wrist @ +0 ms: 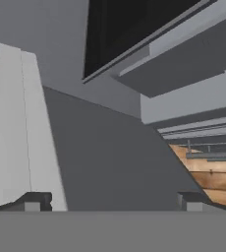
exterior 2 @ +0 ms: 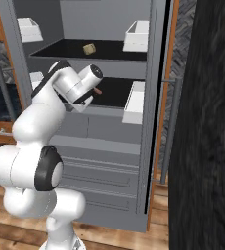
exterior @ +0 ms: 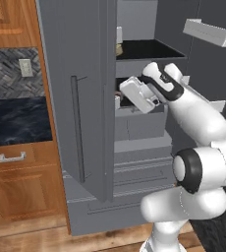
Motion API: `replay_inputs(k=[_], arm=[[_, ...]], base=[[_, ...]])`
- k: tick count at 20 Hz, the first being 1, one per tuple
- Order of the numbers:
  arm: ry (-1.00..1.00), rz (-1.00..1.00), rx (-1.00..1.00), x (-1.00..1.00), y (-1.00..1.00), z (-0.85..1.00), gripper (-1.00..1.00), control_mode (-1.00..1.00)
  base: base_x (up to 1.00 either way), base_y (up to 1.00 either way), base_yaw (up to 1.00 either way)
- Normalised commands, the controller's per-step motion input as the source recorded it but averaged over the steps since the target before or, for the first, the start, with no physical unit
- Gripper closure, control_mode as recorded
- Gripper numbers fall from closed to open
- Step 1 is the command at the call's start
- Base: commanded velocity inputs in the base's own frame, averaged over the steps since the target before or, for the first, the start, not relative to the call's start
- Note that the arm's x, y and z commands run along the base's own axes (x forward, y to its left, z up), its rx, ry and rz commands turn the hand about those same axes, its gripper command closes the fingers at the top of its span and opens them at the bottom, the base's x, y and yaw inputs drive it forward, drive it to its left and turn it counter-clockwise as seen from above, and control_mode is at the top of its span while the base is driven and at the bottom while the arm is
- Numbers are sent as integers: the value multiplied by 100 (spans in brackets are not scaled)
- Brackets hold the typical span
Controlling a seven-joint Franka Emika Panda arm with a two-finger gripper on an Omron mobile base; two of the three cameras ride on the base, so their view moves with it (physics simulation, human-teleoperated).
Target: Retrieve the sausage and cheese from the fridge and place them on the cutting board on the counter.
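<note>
The fridge (exterior: 85, 123) stands with its doors open, and my arm reaches in at the middle dark shelf (exterior 2: 115, 91). A small reddish piece, the sausage (exterior 2: 99, 91), lies on that shelf just right of my hand. My gripper (wrist: 112, 202) is open; its fingertips (wrist: 34, 202) stand far apart with nothing between them. In the hand view it faces a white door bin (wrist: 16, 128) and the shelf's edge (wrist: 134, 29). The black counter (exterior: 16, 120) lies left of the fridge. The cheese is on the upper shelf; the cutting board is out of view.
The tan-brown cheese (exterior 2: 89, 48) sits on the upper shelf (exterior 2: 70, 49). White door bins (exterior 2: 136, 35) (exterior 2: 134, 102) hang on the right door, and another bin (exterior: 213, 32) juts out high on the right. Grey drawers (exterior 2: 100, 132) lie below my hand. The left door's edge (exterior: 107, 98) stands close to my hand.
</note>
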Motion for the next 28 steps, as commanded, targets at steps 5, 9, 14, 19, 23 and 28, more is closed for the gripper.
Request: replay_inputs(k=[5,9,14,19,23,28], arm=[[0,1,0,-1,57,-8,-100,-100],[0,8,0,-45,51,0,-100,-100],[-1,11,0,-100,93,-28,-100,-100],[5,7,0,-64,64,-13,-100,-100],[0,-22,-7,-2,-69,20,-100,-100],[3,-34,-36,1,-83,27,-100,-100]], base=[[0,0,0],[0,0,0],[0,0,0],[0,0,0],[0,0,0],[0,0,0]])
